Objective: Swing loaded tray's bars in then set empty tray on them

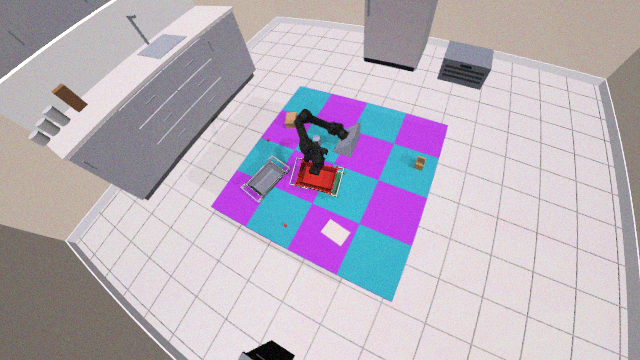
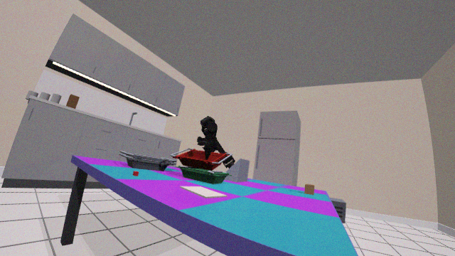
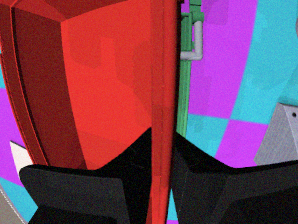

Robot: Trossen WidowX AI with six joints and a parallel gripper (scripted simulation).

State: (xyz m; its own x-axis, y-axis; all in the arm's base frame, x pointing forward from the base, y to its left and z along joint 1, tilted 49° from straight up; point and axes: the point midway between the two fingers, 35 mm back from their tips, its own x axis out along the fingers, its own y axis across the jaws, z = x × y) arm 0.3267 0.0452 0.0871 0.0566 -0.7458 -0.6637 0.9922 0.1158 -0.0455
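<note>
The empty red tray [image 1: 325, 181] [image 2: 199, 161] [image 3: 105, 90] hangs about level, its wire bars out over its ends. My gripper [image 1: 316, 172] [image 2: 207, 156] [image 3: 159, 132] is shut on its long rim, one finger inside and one outside. The green tray [image 1: 337, 184] [image 2: 202, 176] [image 3: 184, 100] stands on the table below the red one, with a small gap between them in the exterior view. The red tray hides most of its top and any load. A grey wire corner [image 3: 199, 42] shows beside the green rim; how far its bars are swung in is unclear.
A grey tray [image 1: 265, 180] [image 2: 146, 163] with bars out stands left of the held tray. A grey wedge-shaped block [image 1: 348, 141] [image 2: 239, 171] [image 3: 280, 135] stands beyond the trays. A white card [image 1: 335, 232] [image 2: 203, 191] and a small red cube [image 1: 285, 225] [image 2: 136, 173] lie nearer the front.
</note>
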